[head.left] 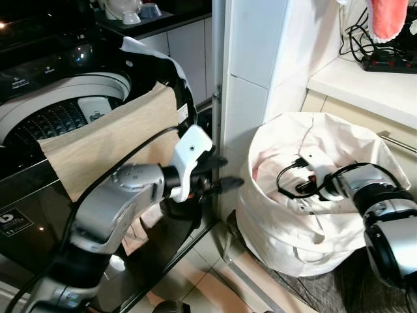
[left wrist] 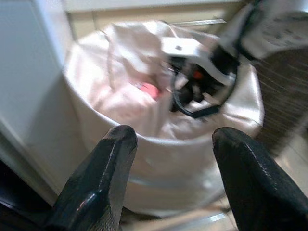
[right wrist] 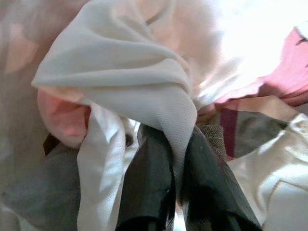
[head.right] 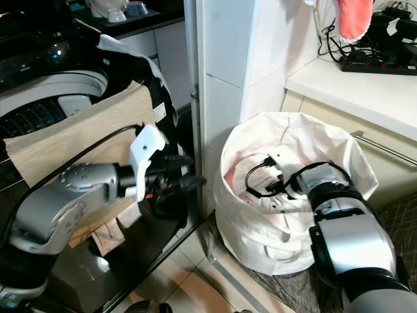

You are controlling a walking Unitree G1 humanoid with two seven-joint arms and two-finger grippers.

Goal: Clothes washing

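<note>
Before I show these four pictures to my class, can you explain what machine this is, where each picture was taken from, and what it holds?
This is a humanoid robot doing laundry. Two pictures come from cameras in its head, two from its wrists. Its right end effector reaches into a white laundry bag and is shut on a white cloth among other clothes. Its left end effector is open, between the bag and a top-loading washing machine, over whose rim a beige cloth hangs.

A beige cloth (head.left: 111,140) drapes over the washing machine's (head.left: 39,124) front rim, while white and pink clothes (right wrist: 144,91) fill the upright white laundry bag (head.left: 293,228) on the floor.
</note>
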